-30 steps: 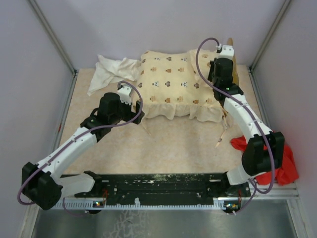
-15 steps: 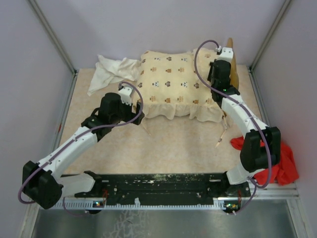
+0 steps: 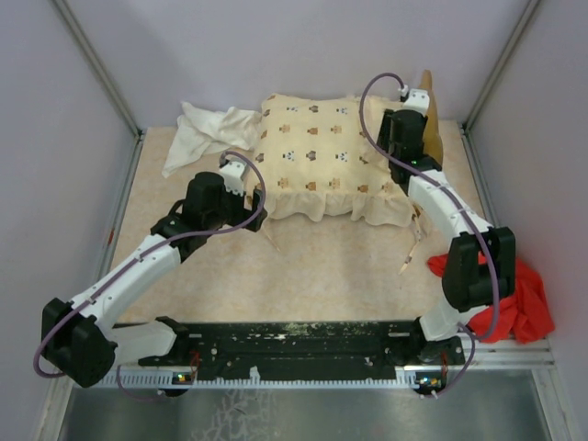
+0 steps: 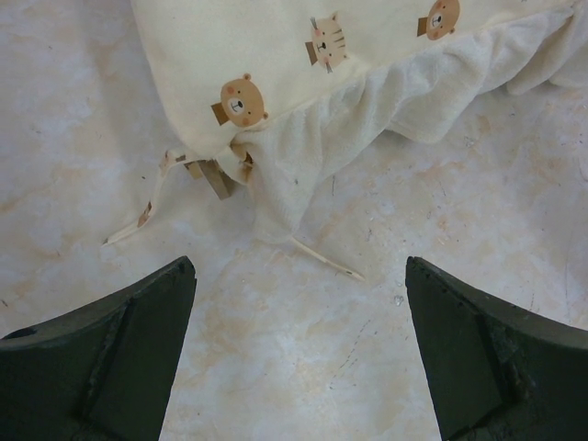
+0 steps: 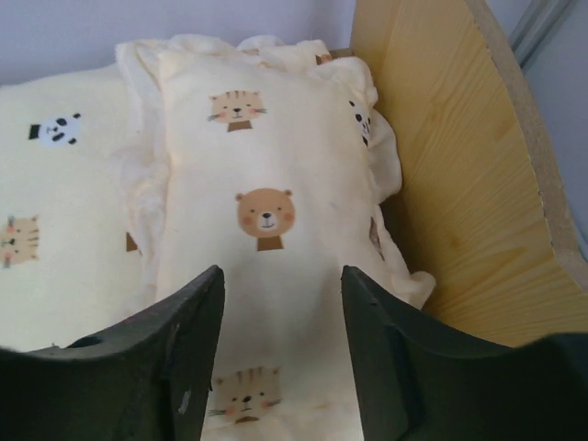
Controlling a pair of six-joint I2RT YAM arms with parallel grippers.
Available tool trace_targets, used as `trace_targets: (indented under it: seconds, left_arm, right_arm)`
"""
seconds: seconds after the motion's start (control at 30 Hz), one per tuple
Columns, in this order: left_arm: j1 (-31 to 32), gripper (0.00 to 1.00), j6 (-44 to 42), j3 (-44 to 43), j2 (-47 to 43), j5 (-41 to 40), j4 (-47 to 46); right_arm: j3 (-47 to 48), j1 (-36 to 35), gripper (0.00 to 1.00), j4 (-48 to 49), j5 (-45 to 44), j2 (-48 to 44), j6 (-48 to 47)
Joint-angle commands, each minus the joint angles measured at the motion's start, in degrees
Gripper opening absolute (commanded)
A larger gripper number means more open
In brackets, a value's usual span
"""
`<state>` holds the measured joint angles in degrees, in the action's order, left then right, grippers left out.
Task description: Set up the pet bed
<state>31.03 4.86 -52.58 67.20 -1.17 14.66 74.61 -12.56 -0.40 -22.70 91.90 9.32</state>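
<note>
**Pillow lies by the headboard, both grippers open**

The pet bed stands at the far side of the table [image 3: 322,266], in the middle. Its cream cushion [image 3: 317,147] with the small animal faces covers the frame, and its frilled edge hangs down on the near side. The light wooden headboard [image 5: 459,156] stands upright at the right end of the bed.

The small pillow [image 5: 262,184] of the same print lies flat on the cushion, with its long side against the headboard. The right gripper [image 5: 282,276] hangs just above the near end of the pillow. Its two fingers stand apart, one on each side, and the cloth between them lies smooth and is not pinched.

The left gripper [image 4: 299,266] is well above the bare table, just before the near left corner of the cushion. Its fingers are spread wide and hold nothing. Thin ties [image 4: 138,220] from that corner lie loose on the table.

A white cloth [image 3: 207,133] lies crumpled at the far left, beside the bed. A red cloth [image 3: 519,303] lies at the right edge, behind the right arm.
</note>
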Motion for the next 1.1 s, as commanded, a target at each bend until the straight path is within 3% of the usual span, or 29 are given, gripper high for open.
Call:
trace_targets:
  seconds: [0.0, 0.1, 0.4, 0.77, 1.07]
  left_arm:
    - [-0.02, 1.00, -0.11, -1.99, -0.06, -0.88, 0.29]
    - [-0.08, 1.00, 1.06, -3.06, 0.07, -1.20, 0.20]
    - [-0.08, 1.00, 6.01, -7.17, -2.46, -4.79, -2.15]
    - [-0.08, 1.00, 4.43, -12.84, -10.42, -2.37, -2.03]
    - [-0.06, 1.00, 9.73, -0.34, -20.18, 3.50, -8.22]
  right_arm:
    - [4.32, 0.38, 0.62, -4.51, 3.71, -4.33, 0.84]
    - [5.19, -0.31, 0.78, -10.31, 7.10, -7.29, 3.41]
    - [-2.52, -1.51, 0.81, -16.92, 20.06, -21.64, 6.18]
    - [-14.54, -1.66, 0.85, -19.53, 32.96, -42.81, 11.98]
    - [-28.21, -1.66, 0.84, -18.50, 35.67, -55.11, 19.11]
